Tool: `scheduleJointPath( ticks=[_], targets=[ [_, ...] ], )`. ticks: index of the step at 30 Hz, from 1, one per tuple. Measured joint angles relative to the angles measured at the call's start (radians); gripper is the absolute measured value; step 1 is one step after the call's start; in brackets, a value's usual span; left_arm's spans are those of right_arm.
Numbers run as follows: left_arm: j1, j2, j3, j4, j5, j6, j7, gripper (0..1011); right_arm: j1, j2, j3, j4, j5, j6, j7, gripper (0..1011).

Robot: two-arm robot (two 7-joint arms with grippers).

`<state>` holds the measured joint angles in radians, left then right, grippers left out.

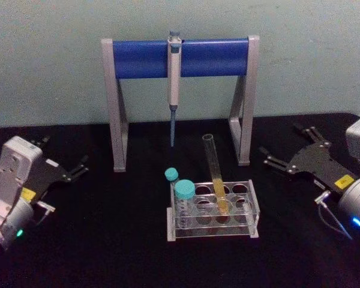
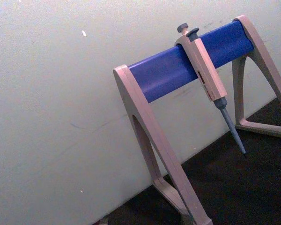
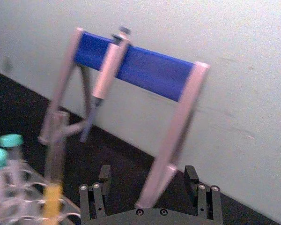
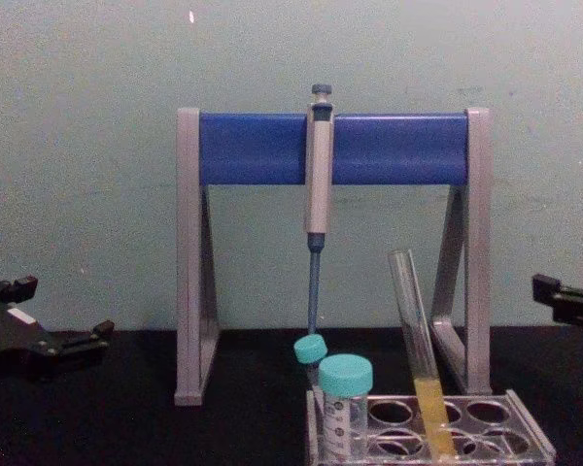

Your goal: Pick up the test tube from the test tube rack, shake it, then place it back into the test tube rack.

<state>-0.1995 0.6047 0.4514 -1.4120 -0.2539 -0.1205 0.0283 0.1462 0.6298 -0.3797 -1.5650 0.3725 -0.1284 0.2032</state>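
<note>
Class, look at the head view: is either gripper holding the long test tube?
No: the test tube leans in the test tube rack, while the left gripper and right gripper sit open, well apart from it.

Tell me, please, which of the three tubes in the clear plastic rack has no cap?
The long thin clear glass tube holding yellow-orange liquid: it is open-topped and tallest, whereas the two shorter tubes wear teal caps.
</note>
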Motion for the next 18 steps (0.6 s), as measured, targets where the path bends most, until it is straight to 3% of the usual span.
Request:
scheduleJointPath(
  ticks=[6,13,18],
  targets=[
    [0.000,0.000,0.000,0.000,0.000,0.000,0.000,1001,0.011,0.002,-0.009,-0.018,0.029,0.000,0.100,1000],
    [0.000,0.000,0.000,0.000,0.000,0.000,0.000,1001,0.052,-0.037,-0.047,-0.004,0.032,0.022,0.188,1000],
    [0.000,0.000,0.000,0.000,0.000,0.000,0.000,1001,0.076,-0.064,-0.064,0.013,0.032,0.052,0.217,1000]
  ],
)
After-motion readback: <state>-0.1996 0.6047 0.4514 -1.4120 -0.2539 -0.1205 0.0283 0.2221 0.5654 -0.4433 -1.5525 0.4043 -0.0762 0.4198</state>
